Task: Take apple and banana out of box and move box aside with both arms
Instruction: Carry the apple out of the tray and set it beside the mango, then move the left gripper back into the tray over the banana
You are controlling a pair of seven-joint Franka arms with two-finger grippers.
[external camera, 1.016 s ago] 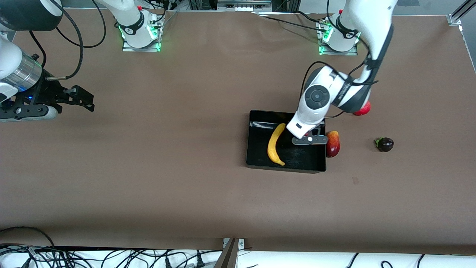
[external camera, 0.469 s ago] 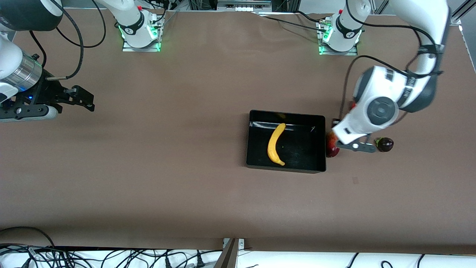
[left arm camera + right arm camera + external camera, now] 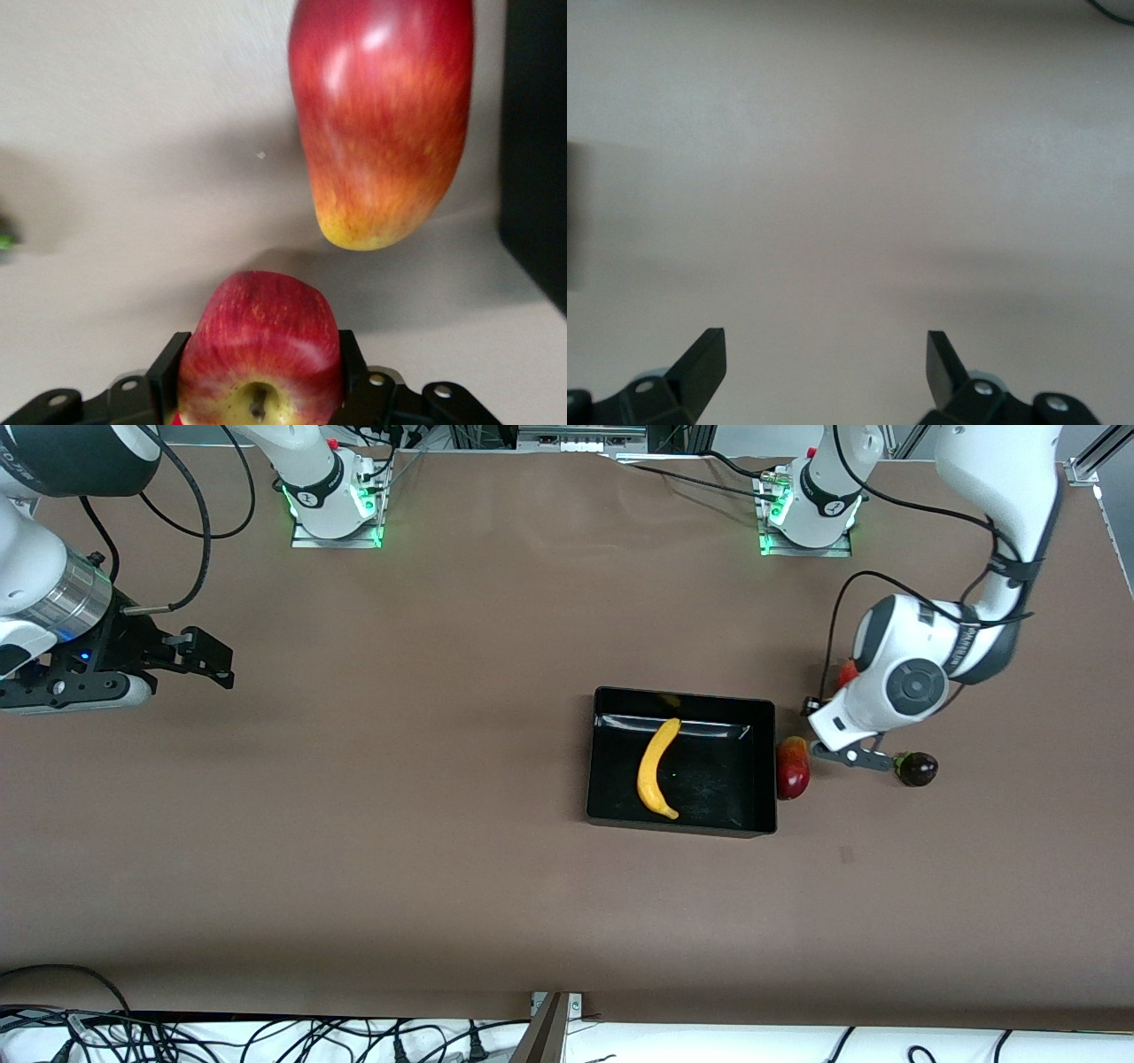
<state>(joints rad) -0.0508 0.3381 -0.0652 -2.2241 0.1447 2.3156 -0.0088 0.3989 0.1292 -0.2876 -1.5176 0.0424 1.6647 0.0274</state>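
Observation:
The black box (image 3: 592, 762) holds the yellow banana (image 3: 656, 769). The red apple (image 3: 846, 674) sits past the box toward the left arm's end and is mostly hidden under the left wrist. My left gripper (image 3: 849, 680) is down at it. In the left wrist view my left gripper (image 3: 259, 354) is shut on the apple (image 3: 261, 341), one finger against each side. My right gripper (image 3: 190, 660) is open and empty over bare table at the right arm's end. It shows spread in the right wrist view (image 3: 824, 354). That arm waits.
A red-yellow mango-like fruit (image 3: 793, 768) lies against the box's outer wall, beside the apple; it also shows in the left wrist view (image 3: 381, 124), with the box wall (image 3: 536, 150) at the edge. A dark purple fruit (image 3: 917, 768) lies nearer the left arm's end.
My left arm swung from over the box, past the mango-like fruit, with the apple already held in its fingers. The banana stays in the box. My right gripper shifted slightly.

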